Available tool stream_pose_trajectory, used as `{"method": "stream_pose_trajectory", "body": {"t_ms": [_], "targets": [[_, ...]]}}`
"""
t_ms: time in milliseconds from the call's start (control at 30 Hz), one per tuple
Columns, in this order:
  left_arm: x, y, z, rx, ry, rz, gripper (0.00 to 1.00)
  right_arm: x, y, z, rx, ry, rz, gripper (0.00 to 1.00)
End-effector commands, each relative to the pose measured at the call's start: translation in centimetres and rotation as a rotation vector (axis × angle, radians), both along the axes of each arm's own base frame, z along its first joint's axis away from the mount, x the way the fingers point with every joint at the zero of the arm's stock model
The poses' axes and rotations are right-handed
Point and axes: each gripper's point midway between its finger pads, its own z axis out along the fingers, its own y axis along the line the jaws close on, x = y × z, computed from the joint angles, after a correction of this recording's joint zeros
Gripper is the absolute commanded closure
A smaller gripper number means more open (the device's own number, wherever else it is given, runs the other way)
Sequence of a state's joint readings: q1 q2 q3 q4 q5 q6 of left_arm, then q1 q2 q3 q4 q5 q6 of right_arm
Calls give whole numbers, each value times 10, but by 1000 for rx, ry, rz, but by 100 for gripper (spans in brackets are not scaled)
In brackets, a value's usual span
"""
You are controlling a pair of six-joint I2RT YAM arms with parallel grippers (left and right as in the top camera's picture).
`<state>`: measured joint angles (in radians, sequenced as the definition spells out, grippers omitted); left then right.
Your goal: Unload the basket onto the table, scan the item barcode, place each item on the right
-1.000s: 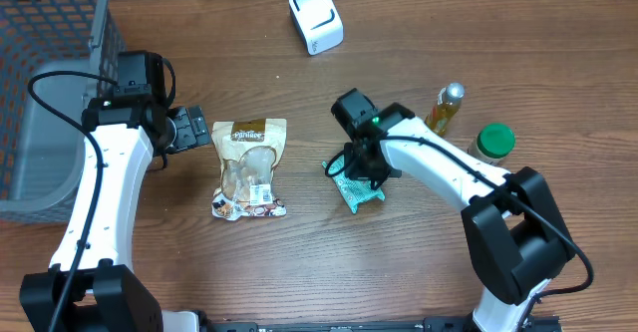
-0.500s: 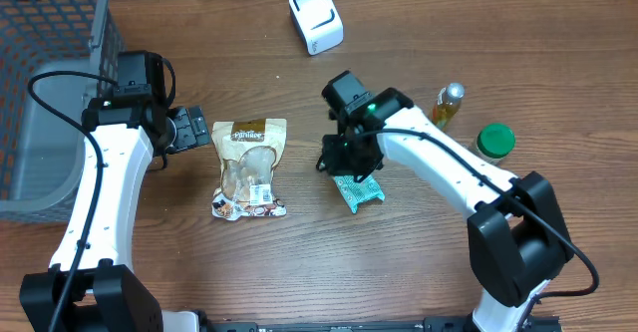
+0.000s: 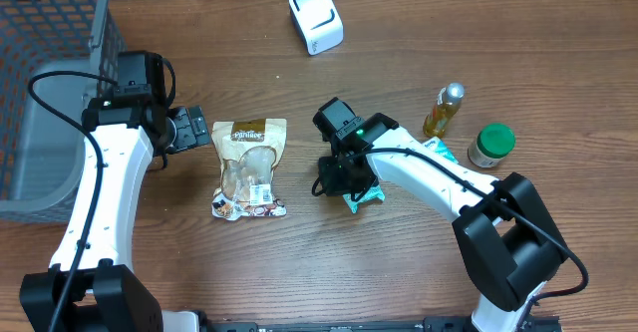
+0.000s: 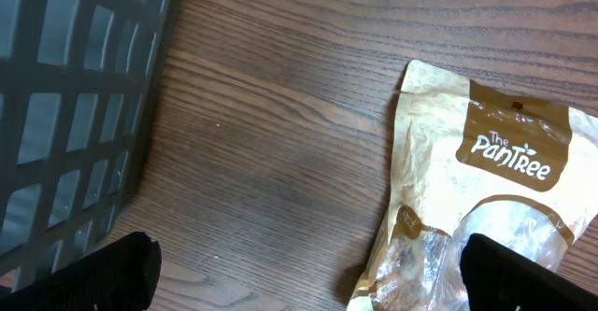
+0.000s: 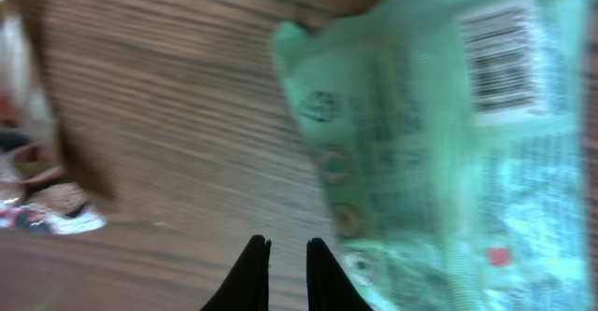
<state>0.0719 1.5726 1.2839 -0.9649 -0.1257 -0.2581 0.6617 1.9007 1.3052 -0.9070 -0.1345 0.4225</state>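
The green packet [image 5: 439, 152] lies flat on the tabletop [image 3: 399, 262], right of centre, between the snack bag [image 3: 249, 167] and the bottle [image 3: 445, 110]. In the overhead view the right arm [image 3: 419, 167] covers most of it; only its lower edge shows.

In the right wrist view the barcode [image 5: 505, 42] faces up, near the packet's upper right corner. The remaining print on the packet is blurred and cannot be read.

The right fingers [image 5: 250, 274] are pressed almost together, with only a thin strip of wood grain visible between the tips. They pinch nothing. Their tips are just beside the packet's left edge.

The snack bag lies flat, label up. Its brown panel reads "The PanTree" in white lettering. A white label patch at its lower end is too small to read.

The left fingers [image 4: 103, 278] are spread wide, one tip at each lower corner of the left wrist view. They hold nothing and sit just left of the snack bag's top edge.

The white scanner [image 3: 316, 18] stands at the far edge of the tabletop, well apart from the packet. A jar with a green lid [image 3: 490, 144] stands just right of the bottle. A grey basket [image 3: 45, 83] occupies the far left.
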Motion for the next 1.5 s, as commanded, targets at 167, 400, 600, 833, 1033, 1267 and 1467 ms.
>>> {"method": "stream_pose_trajectory", "body": {"t_ms": [167, 400, 600, 833, 1033, 1267, 1467], "targets": [[3, 0, 7, 16, -19, -13, 1, 20, -52, 3, -215, -104, -107, 89], [3, 0, 7, 16, -19, -12, 1, 30, -83, 3, -243, -74, -189, 89], [3, 0, 7, 16, -19, -13, 0, 37, -101, 3, -248, -63, -242, 89], [3, 0, 7, 16, -19, -13, 0, 42, -104, 7, -210, -41, -275, 87], [3, 0, 7, 16, -19, -13, 0, 36, -69, 23, -39, 36, -223, 76], [3, 0, 7, 16, -19, -13, 0, 33, -31, 35, 166, 94, -193, 68], [3, 0, 7, 16, -19, -13, 1, 37, -12, 39, 221, 63, -155, 62]]}}
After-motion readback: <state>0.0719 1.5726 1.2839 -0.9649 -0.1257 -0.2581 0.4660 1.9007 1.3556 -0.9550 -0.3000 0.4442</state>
